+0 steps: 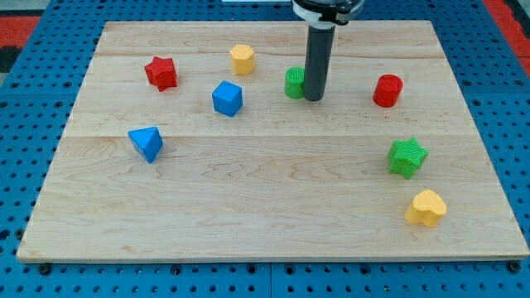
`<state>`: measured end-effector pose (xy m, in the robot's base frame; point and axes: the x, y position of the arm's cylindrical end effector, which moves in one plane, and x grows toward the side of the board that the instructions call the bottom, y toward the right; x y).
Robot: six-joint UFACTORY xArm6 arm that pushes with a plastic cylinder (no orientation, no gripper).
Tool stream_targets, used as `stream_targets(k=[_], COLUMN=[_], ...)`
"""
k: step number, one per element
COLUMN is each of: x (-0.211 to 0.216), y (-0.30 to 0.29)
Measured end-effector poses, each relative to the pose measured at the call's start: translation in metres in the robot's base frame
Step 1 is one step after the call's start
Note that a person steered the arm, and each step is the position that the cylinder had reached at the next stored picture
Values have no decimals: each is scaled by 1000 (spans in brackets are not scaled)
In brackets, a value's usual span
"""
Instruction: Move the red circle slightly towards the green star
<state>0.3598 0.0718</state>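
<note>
Standing beside the green block (294, 83), my tip (314, 98) holds nothing; red circle (387, 90) lies well apart, view's right

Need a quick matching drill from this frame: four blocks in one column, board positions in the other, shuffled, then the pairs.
Blocks:
1. red circle
2. green star
3. blue triangle
4. yellow heart

Places:
A. the view's left, below the blue cube
B. nearest the view's bottom right corner
C. the view's right, level with my tip
D. the view's right, between the red circle and the yellow heart

Pairs: 1-C, 2-D, 3-A, 4-B
</note>
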Motion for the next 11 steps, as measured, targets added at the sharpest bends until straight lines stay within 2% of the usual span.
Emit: stream_targets(k=[2, 5, 6, 9, 10, 11], x=[-42, -21, -27, 11, -6, -6], y=[57, 87, 106, 103, 103, 138])
